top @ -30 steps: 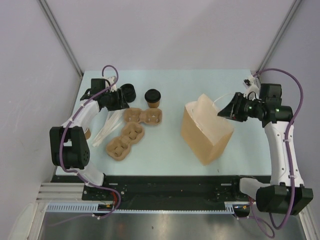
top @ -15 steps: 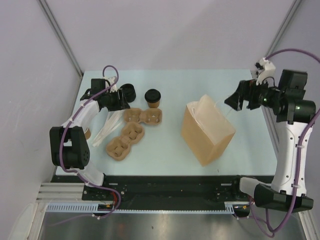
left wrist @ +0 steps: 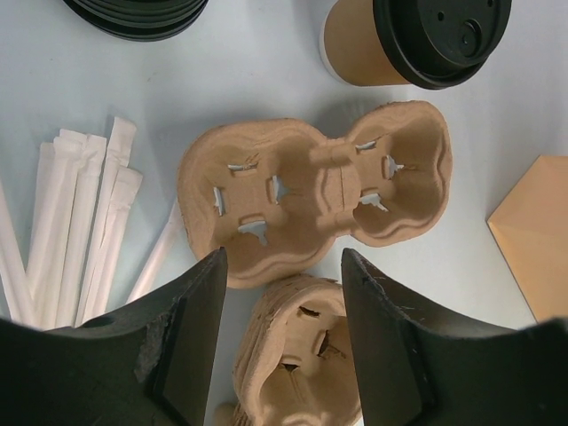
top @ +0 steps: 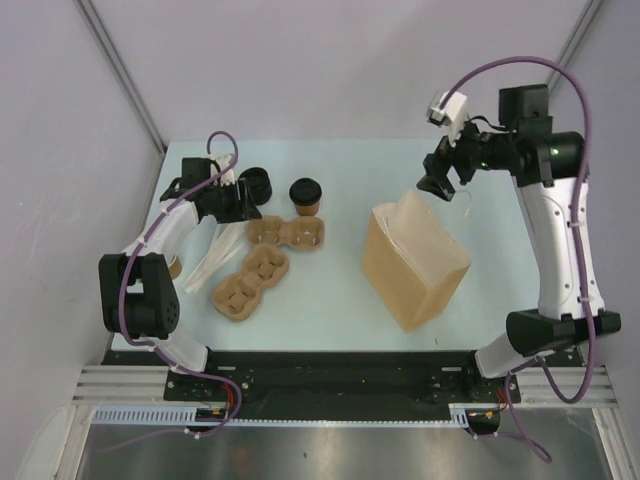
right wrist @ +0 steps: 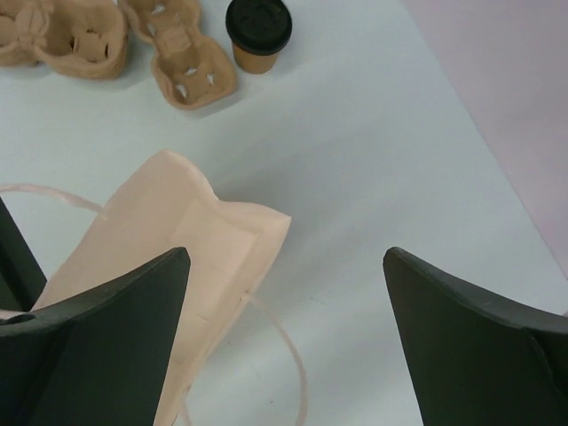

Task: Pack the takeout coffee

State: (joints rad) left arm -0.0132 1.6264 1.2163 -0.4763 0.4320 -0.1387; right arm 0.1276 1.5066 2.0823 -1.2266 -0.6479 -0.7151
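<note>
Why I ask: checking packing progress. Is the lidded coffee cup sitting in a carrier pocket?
No, the takeout coffee stands on the table beside the cup carrier, whose pockets are empty.

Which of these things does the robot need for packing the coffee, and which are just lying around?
For the job:
coffee
bag

Just lying about, as far as I can tell:
carriers
straws
lids
</note>
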